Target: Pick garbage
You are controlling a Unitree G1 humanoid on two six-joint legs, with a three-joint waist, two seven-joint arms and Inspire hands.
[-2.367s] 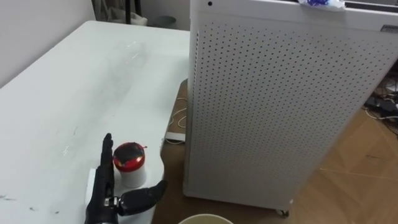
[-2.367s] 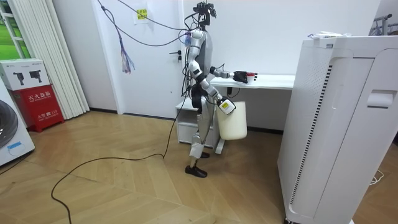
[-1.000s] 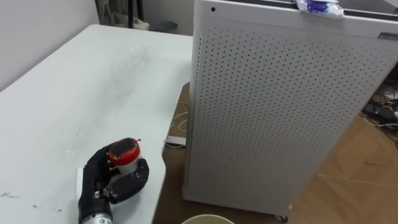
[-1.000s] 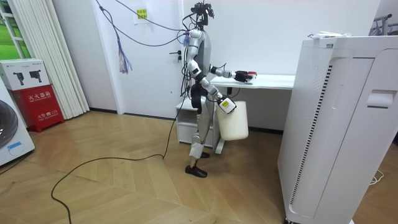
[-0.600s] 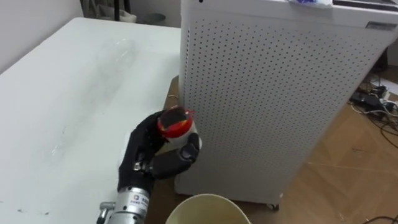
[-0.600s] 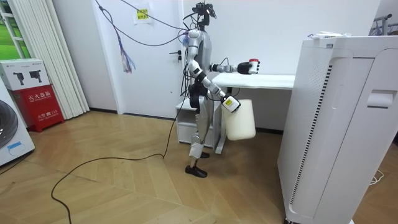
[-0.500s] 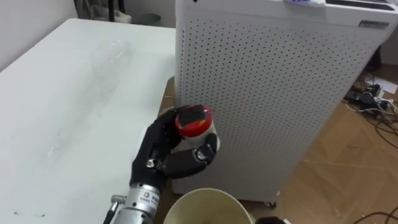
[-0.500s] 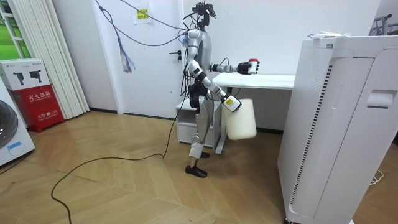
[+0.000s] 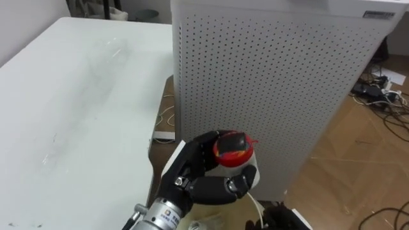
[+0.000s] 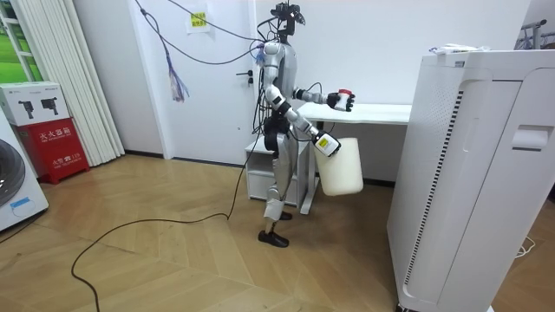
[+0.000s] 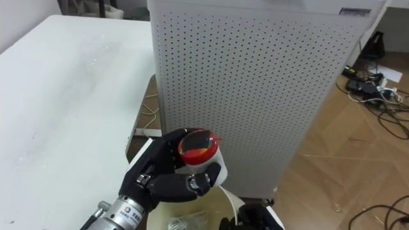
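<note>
The left hand (image 9: 186,184) is just past the counter's (image 9: 77,96) edge. Its fingers (image 9: 214,189) are wrapped tight round the red-lidded cup (image 9: 234,153). A cream bucket (image 10: 341,169) hangs beside the counter.

White table (image 9: 77,128), clear bottle (image 9: 107,50) lying on its far part

Cup (image 9: 248,175) wht, lid (image 9: 231,147) red; cabinet (image 9: 268,83) wht, dotted.
</note>
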